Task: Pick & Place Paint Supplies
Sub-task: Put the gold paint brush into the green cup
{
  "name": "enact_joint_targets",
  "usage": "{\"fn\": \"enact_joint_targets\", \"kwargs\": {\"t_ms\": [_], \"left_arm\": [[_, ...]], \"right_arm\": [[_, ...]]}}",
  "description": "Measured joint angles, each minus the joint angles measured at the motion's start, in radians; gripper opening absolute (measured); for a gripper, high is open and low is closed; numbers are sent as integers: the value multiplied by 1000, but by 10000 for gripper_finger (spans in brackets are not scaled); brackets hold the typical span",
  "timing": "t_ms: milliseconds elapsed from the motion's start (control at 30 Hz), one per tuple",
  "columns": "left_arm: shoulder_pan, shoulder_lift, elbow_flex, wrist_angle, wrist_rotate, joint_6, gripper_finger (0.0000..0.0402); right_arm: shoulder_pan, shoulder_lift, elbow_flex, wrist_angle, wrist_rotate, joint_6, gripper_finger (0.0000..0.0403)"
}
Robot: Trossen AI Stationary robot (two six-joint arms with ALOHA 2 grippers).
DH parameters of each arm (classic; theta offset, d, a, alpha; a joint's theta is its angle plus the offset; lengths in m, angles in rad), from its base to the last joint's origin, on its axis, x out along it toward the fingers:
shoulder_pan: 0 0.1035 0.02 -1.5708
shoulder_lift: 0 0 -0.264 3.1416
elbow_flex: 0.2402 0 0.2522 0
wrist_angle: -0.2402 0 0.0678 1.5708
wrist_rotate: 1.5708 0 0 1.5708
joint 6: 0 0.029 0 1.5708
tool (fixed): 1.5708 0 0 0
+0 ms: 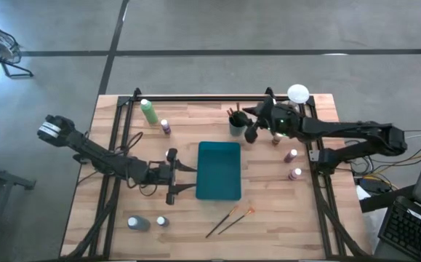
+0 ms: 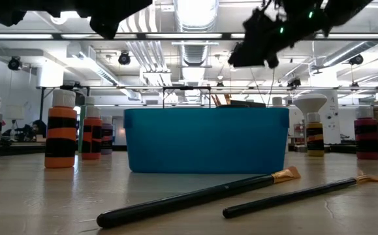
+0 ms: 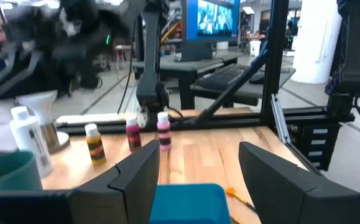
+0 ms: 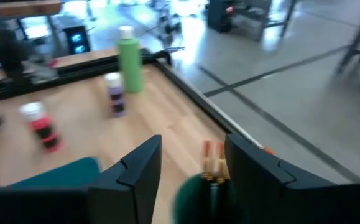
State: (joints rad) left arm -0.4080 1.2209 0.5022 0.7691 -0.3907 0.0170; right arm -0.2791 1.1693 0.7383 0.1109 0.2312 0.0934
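Above the dark cup (image 1: 236, 128) at the table's far side, the right gripper (image 1: 252, 124) hangs with fingers apart over three brushes (image 4: 212, 159) standing bristles-up inside it, apparently just dropped there.

Left gripper (image 1: 183, 179) waits beside the teal tray (image 1: 219, 170), fingers apart and empty. Two more brushes (image 1: 232, 217) lie loose near the tray, probably next for the cup. Overhead I count one green bottle (image 1: 147, 110) and about seven small paint bottles scattered round the table; a few may be hidden.
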Motion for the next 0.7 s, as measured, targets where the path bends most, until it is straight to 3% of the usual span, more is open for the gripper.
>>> {"fn": "enact_joint_targets", "kwargs": {"t_ms": [233, 333, 500, 700], "left_arm": [[0, 0, 0, -17, 7, -75, 225], [-1, 0, 0, -19, 14, -76, 225], [-1, 0, 0, -27, 14, -69, 225], [-1, 0, 0, -33, 14, -70, 225]], "right_arm": [[182, -64, 144, -273, 11, -2, 114], [302, -49, 199, -367, 83, 2, 87], [521, 25, 285, -535, 207, 74, 48], [732, 164, 429, -826, 215, 234, 27]]}}
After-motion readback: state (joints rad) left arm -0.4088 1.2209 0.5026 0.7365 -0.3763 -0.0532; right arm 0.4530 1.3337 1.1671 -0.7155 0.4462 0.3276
